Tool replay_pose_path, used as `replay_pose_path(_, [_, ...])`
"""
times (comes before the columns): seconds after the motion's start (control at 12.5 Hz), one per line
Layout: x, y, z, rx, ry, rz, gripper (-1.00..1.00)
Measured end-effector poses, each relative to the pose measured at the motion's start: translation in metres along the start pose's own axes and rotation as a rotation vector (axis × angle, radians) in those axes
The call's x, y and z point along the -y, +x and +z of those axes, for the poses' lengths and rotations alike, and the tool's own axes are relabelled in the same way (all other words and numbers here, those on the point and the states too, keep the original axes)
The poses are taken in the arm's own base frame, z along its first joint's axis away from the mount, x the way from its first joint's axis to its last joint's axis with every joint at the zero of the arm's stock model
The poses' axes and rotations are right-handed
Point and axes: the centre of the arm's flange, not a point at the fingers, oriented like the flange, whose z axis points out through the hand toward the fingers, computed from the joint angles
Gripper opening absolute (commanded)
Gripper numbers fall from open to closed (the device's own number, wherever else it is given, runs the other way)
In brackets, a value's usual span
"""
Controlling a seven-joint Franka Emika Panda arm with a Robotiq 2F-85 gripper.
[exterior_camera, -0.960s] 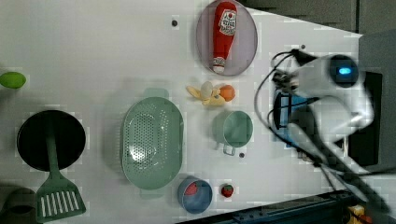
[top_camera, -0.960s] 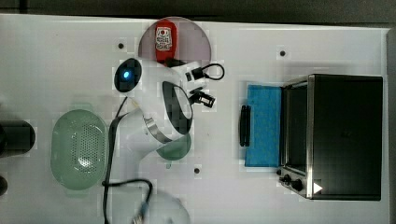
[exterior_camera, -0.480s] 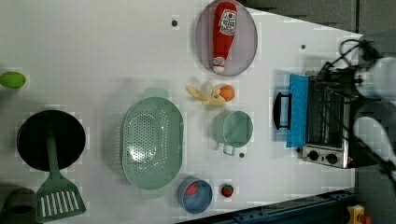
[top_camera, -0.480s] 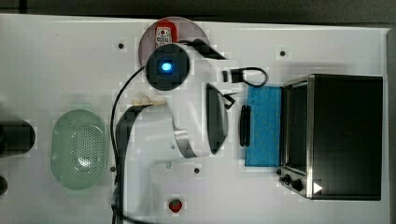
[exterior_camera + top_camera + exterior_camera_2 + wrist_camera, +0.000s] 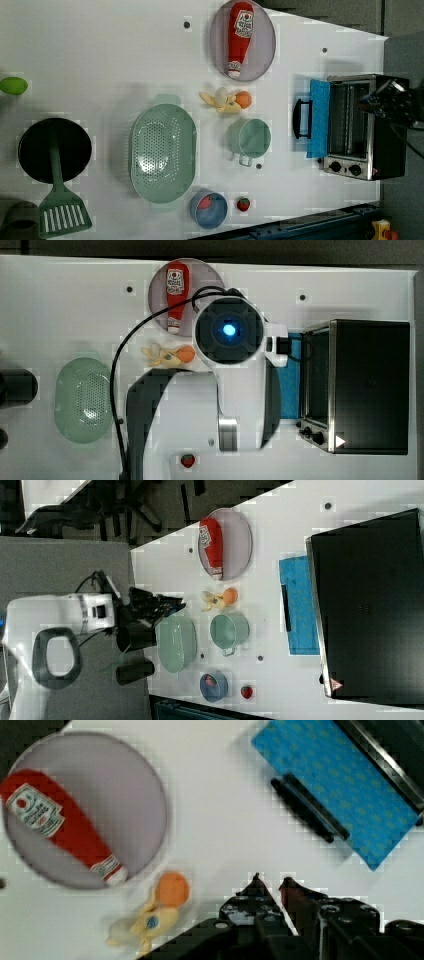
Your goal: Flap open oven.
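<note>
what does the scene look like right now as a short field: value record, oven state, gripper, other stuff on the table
oven: at the left view's right, on the white table
oven door: flapped down flat, blue glass facing up
door handle: dark bar at the door's outer edge
gripper: above the table, holding nothing, fingertips close together
ketchup bottle: lying on a grey plate
green colander: mid table
green cup: between colander and oven
</note>
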Motion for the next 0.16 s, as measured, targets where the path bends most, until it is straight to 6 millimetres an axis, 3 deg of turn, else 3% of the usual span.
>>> replay_pose_path(0.16, [-0.0087,-0.0067,-0.0211,0.031,0.044,0.012,-0.65])
